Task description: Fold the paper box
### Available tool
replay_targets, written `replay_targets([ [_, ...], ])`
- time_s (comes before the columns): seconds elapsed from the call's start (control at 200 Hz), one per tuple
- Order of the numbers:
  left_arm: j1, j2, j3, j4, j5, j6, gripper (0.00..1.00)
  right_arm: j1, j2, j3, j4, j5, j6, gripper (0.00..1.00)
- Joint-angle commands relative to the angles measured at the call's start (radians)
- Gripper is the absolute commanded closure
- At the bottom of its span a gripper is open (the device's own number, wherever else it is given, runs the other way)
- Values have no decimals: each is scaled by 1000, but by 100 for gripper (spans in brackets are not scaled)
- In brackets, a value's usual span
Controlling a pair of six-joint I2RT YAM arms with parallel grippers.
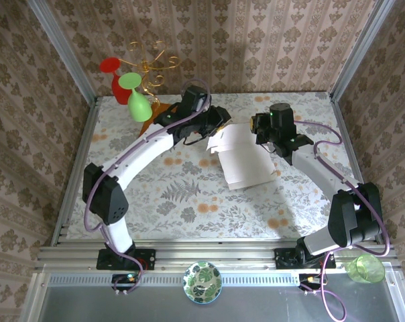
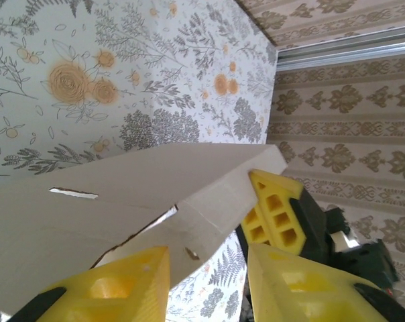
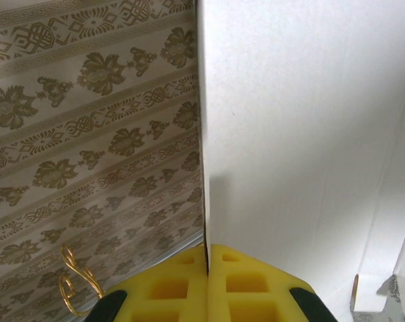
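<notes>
The paper box [image 1: 246, 161] is part-folded, its far end held up over the floral table [image 1: 182, 194]. At the box's right edge the right gripper [image 3: 207, 253] is pinched tight on a white panel (the cardboard's edge runs into the seam of its closed jaws). At the box's left corner the left gripper [image 2: 208, 258] stands partly spread, a flap in its gap

The floral-patterned tabletop [image 1: 189, 201] near me lies open. An off-white paper box [image 1: 246, 161] bars the middle; red and green plastic goblets [image 1: 139, 107] and a gold wire stand [image 1: 147, 67] crowd the far left.
</notes>
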State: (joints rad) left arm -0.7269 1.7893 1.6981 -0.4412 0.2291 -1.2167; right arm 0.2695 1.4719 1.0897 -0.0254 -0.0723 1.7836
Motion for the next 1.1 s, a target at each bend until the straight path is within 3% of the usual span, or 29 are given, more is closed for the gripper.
replay_targets([
  [0.0,-5,19,45,13,30,-15,63,8,-20,-13,21,31,3,100],
  [0.42,-3,42,50,13,47,-29,64,14,-22,-13,9,34,9,100],
  [0.68,23,-45,41,-92,-46,2,64,9,-24,-21,-5,49,3,100],
  [1.095,0,-4,40,-105,-2,-32,63,12,-5,-9,0,40,2,100],
])
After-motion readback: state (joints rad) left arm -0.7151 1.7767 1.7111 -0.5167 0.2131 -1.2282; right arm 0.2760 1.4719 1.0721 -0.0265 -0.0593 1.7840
